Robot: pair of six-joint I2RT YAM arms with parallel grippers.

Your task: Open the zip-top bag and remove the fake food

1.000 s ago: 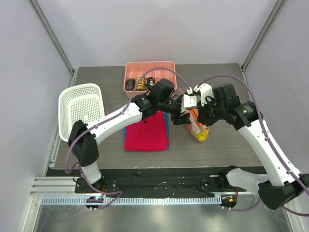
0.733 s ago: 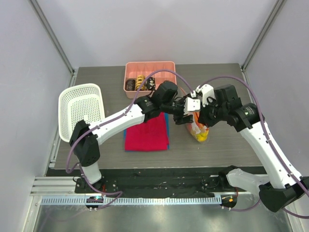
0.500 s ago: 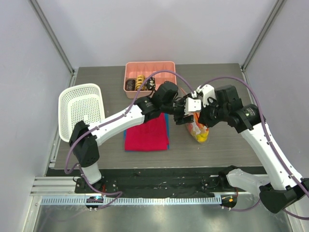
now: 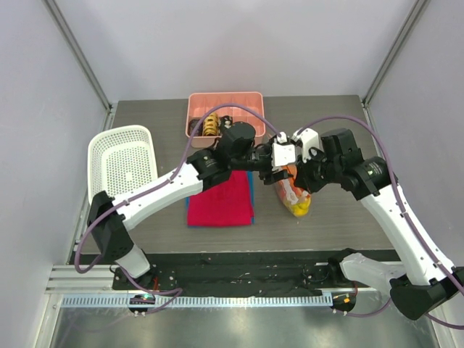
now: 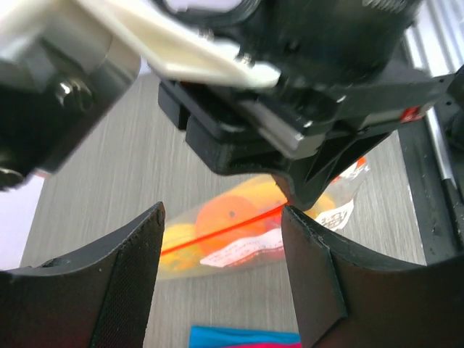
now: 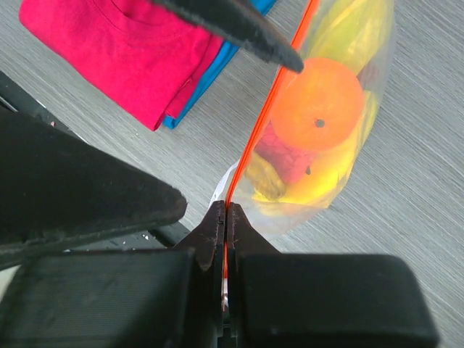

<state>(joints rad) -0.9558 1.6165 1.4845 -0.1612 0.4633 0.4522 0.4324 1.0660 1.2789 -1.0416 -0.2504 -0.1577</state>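
The zip-top bag (image 4: 296, 197) hangs over the table right of the red shirt, and it also shows in the right wrist view (image 6: 319, 145). My right gripper (image 6: 225, 214) is shut on its orange zip strip (image 6: 270, 112) and shows from above (image 4: 297, 168). Inside the bag are the orange ball (image 6: 319, 105), the yellow banana (image 6: 330, 177) and the red fruit (image 6: 283, 156). My left gripper (image 5: 221, 225) is open and holds nothing. Its fingers (image 5: 123, 283) both stand on the shirt side of the strip (image 5: 217, 233), apart from it. From above, the left gripper (image 4: 278, 159) is right next to the right one.
A folded red shirt (image 4: 221, 199) on a blue cloth lies left of the bag. A pink tray (image 4: 250, 100) with ring-shaped pieces stands at the back. A white mesh basket (image 4: 119, 163) is at the left edge.
My left gripper has shifted slightly back towards the tray and its forearm has swung. My right gripper has kept its hold on the bag's strip.
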